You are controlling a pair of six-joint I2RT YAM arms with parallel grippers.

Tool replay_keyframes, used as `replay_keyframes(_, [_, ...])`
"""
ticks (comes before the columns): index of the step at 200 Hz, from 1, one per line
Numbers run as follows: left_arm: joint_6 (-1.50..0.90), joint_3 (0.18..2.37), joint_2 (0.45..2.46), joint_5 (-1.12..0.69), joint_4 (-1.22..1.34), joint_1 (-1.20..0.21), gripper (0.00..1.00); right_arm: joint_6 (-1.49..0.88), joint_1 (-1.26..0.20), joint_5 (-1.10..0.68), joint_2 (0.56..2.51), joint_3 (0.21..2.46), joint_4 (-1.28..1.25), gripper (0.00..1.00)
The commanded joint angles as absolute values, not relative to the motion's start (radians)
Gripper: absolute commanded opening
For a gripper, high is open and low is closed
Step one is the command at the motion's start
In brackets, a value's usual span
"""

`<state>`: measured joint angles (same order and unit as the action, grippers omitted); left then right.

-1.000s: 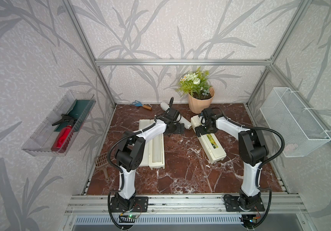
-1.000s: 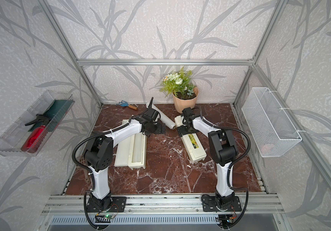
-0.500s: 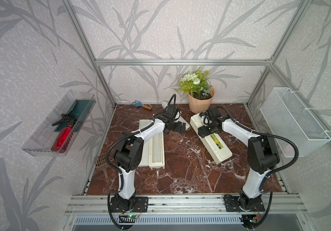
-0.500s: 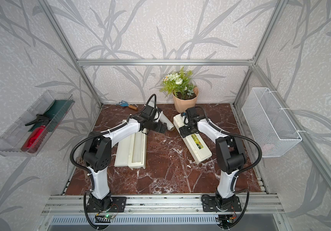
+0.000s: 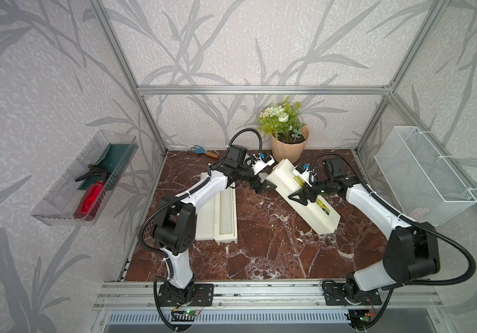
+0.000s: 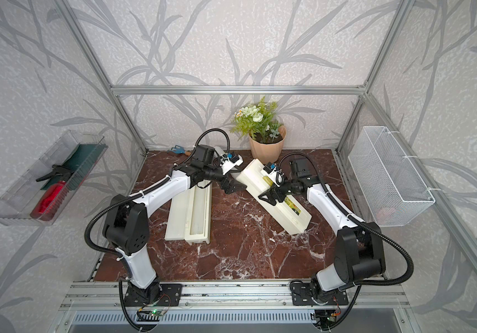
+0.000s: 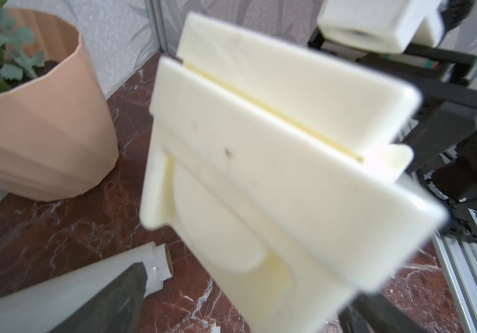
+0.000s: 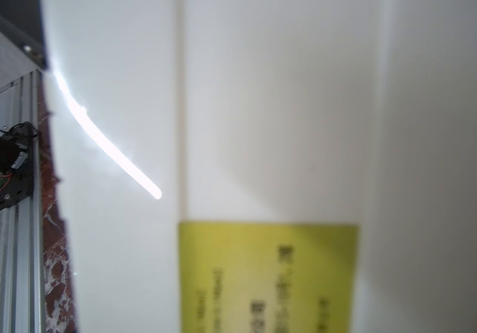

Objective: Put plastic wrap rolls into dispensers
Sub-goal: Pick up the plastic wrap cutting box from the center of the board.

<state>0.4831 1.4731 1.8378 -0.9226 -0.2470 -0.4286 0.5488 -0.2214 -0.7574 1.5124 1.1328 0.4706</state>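
I note the closed dispenser held up diagonally, far end facing my spread, empty left tool, right tool astride its middle; loose roll beside the left tool.

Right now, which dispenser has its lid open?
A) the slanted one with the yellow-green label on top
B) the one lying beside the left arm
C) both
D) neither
B: the open dispenser lies spread in two halves with its trough showing, while the closed dispenser has its lid down with the label facing up.
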Motion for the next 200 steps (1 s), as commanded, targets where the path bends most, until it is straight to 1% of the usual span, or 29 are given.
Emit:
replay_keyframes(1, [0.61,1.456,1.801,-1.095,-0.247,-0.42,0.99,0.659,-0.216,-0.907,1.466,1.097,0.431,0.74])
replay_keyframes(14, [0.601,1.435,1.791,-1.138,-0.225,-0.42,0.99,0.728,-0.216,-0.944,1.46,1.099,0.461,0.77])
replay_keyframes(29, [0.581,1.415,1.783,-1.173,-0.214,-0.421,0.99,0.832,-0.215,-0.971,1.457,1.104,0.503,0.77])
replay_keyframes(43, [0.599,1.406,1.778,-1.19,-0.255,-0.422,0.99,0.855,-0.215,-0.971,1.46,1.117,0.508,0.77])
replay_keyframes(67, [0.609,1.371,1.749,-1.192,-0.258,-0.429,1.0,1.0,-0.219,-1.008,1.493,1.163,0.617,0.71])
replay_keyframes(104, [0.659,1.345,1.711,-1.164,-0.291,-0.461,0.99,1.027,-0.236,-1.007,1.517,1.187,0.642,0.69])
replay_keyframes(133, [0.604,1.293,1.676,-1.158,-0.178,-0.467,0.99,1.053,-0.254,-0.988,1.535,1.207,0.681,0.69])
replay_keyframes(143, [0.595,1.284,1.67,-1.163,-0.164,-0.466,0.99,1.046,-0.258,-0.983,1.538,1.21,0.685,0.71])
replay_keyframes(161, [0.602,1.282,1.672,-1.172,-0.176,-0.467,0.94,0.992,-0.259,-0.994,1.533,1.21,0.652,0.73])
replay_keyframes(167, [0.611,1.284,1.675,-1.173,-0.186,-0.468,0.91,0.971,-0.259,-0.994,1.53,1.206,0.635,0.77])
replay_keyframes(184, [0.645,1.3,1.688,-1.195,-0.239,-0.467,0.79,0.915,-0.267,-0.981,1.518,1.206,0.6,0.91])
replay_keyframes(195, [0.674,1.316,1.696,-1.211,-0.278,-0.468,0.67,0.9,-0.271,-0.986,1.513,1.21,0.596,0.99])
replay_keyframes(200, [0.685,1.322,1.701,-1.212,-0.295,-0.471,0.61,0.893,-0.273,-0.992,1.51,1.213,0.595,1.0])
